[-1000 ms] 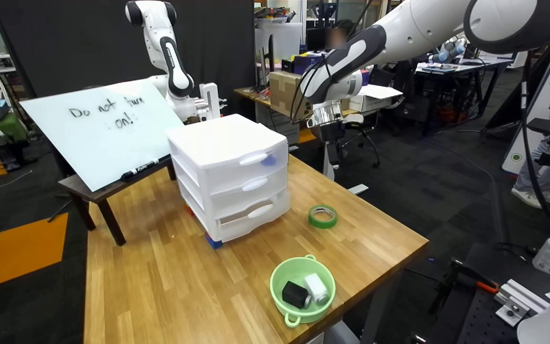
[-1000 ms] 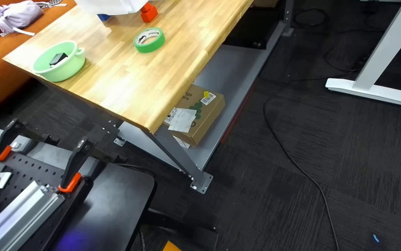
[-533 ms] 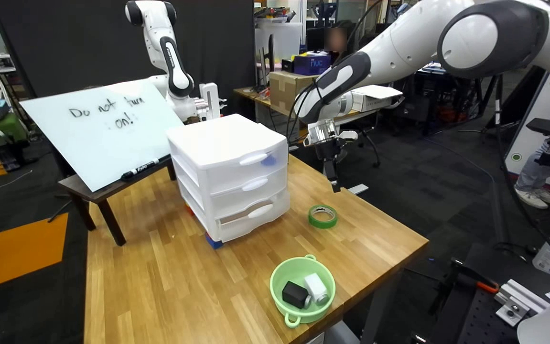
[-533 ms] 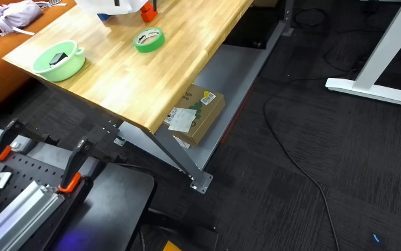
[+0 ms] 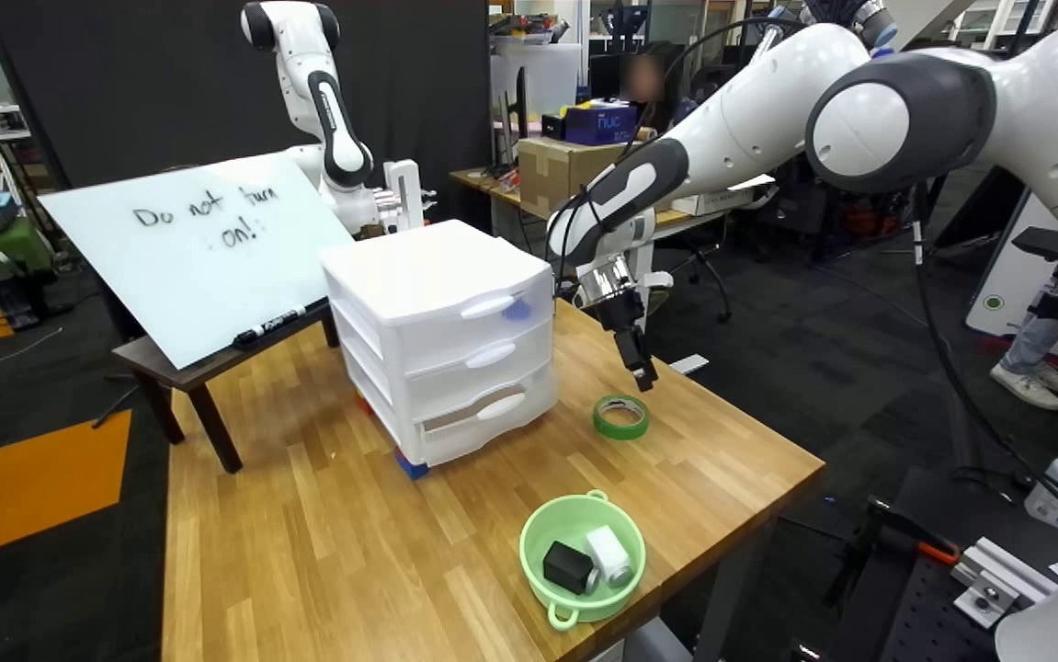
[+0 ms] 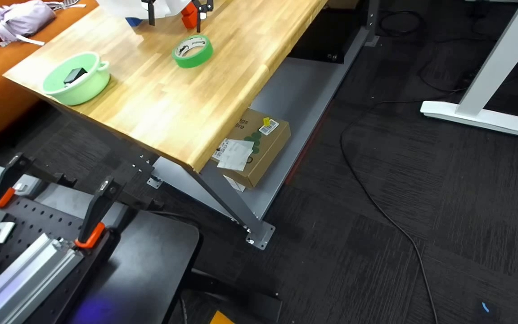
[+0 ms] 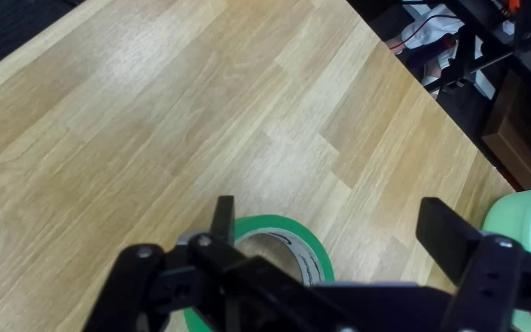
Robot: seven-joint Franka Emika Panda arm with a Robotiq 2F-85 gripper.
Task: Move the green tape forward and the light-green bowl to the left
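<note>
While the pincer (image 6: 175,27) gapes, handwriting (image 5: 210,205) reads "Do not turn on!"

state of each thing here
Black two-finger gripper, open, holding nothing
Green tape ring, lying flat, ungripped
Round lime-green plastic bowl, upright, holding a black block and a white block
White plastic three-drawer unit, upper drawers look shut, bottom drawer seems slightly out
White rectangular board, tilted, written on
Black cylindrical marker, lying down

Robot arm (image 5: 740,138) lower than a second ago, gripper (image 6: 175,26) now down closer to the green tape (image 6: 195,59), two black fingers (image 6: 151,19) now showing in an exterior view, one hiding part of the red block (image 6: 189,19)
</note>
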